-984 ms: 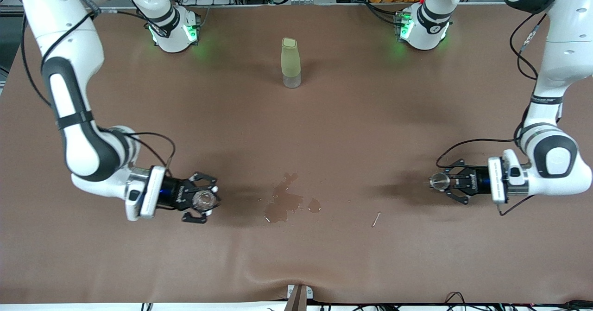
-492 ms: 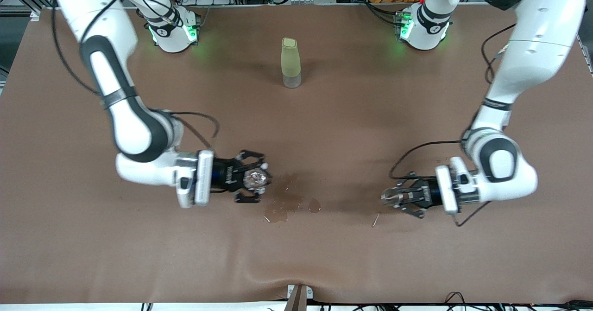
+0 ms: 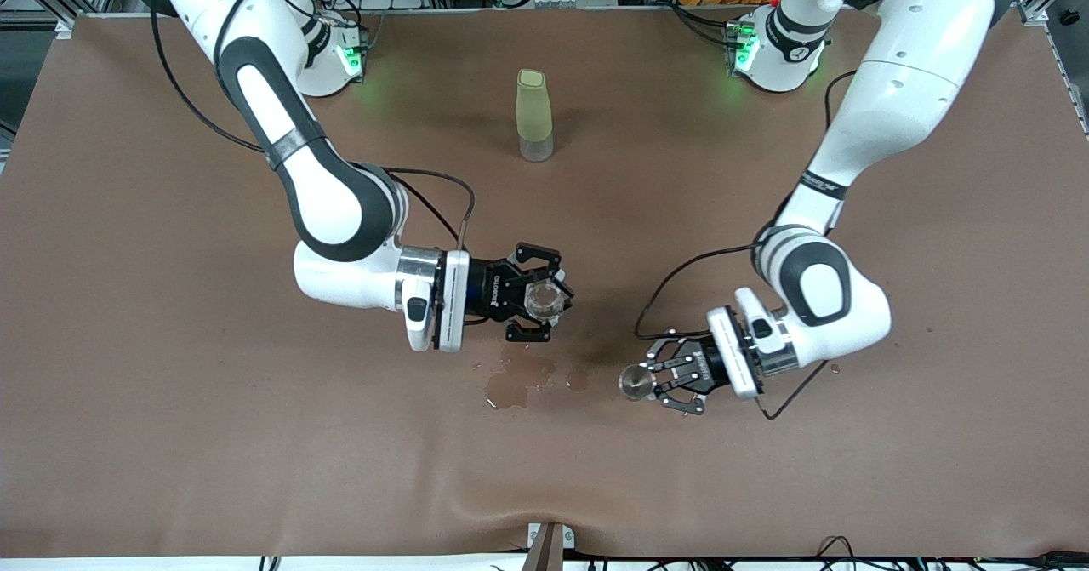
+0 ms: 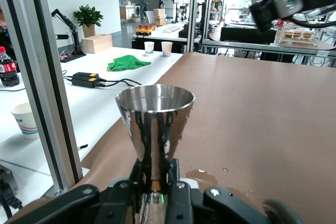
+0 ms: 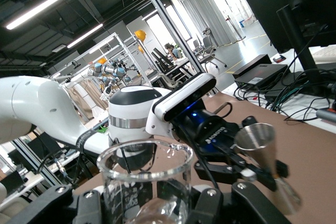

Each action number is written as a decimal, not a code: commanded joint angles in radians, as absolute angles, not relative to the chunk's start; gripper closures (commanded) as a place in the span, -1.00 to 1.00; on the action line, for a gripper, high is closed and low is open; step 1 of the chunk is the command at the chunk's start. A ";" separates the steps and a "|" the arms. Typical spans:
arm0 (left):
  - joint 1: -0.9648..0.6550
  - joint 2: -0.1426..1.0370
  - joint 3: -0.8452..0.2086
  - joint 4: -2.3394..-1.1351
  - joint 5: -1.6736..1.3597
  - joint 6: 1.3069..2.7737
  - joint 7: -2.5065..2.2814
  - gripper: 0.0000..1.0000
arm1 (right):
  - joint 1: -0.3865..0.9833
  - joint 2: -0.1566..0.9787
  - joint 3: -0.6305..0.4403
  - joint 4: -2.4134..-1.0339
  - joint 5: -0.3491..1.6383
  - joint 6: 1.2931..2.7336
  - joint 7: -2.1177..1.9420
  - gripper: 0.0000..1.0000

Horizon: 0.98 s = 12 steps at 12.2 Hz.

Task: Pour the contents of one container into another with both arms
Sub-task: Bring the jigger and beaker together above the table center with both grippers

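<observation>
The left gripper (image 3: 648,381) pinches a steel measuring cup (image 3: 633,381) by its narrow waist, mouth up, over the brown table (image 3: 170,435) beside a small puddle (image 3: 515,381). The right gripper (image 3: 544,297) is clamped on a clear glass beaker (image 3: 544,298), also upright, above the cloth just past the puddle. Both are likely held level so nothing spills before they meet. A pale green bottle (image 3: 533,115) stands unused nearer the bases

We count: two arms (image 3: 281,128) (image 3: 885,103), one glass beaker (image 3: 544,299), one steel jigger (image 3: 634,379), one green bottle (image 3: 533,116), one spill puddle (image 3: 515,381).
</observation>
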<state>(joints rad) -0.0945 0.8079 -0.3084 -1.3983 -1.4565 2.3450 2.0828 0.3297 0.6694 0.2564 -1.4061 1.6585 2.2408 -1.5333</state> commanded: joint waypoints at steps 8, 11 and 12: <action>-0.320 0.904 -0.298 -1.230 -1.658 2.549 2.106 1.00 | 0.396 0.706 0.242 -1.301 1.732 2.316 -1.315 1.00; -0.353 0.930 -0.298 -1.189 -1.667 2.562 2.106 1.00 | 0.384 0.706 0.239 -1.302 1.730 2.315 -1.237 1.00; -0.359 0.937 -0.298 -1.184 -1.667 2.565 2.106 1.00 | 0.383 0.706 0.239 -1.302 1.732 2.315 -1.215 1.00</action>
<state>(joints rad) -0.3389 0.8991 -0.3058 -1.2436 -1.6350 2.5501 2.0857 0.3750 0.6893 0.2470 -1.3360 1.7081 2.3095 -1.2615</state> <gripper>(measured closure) 0.789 0.872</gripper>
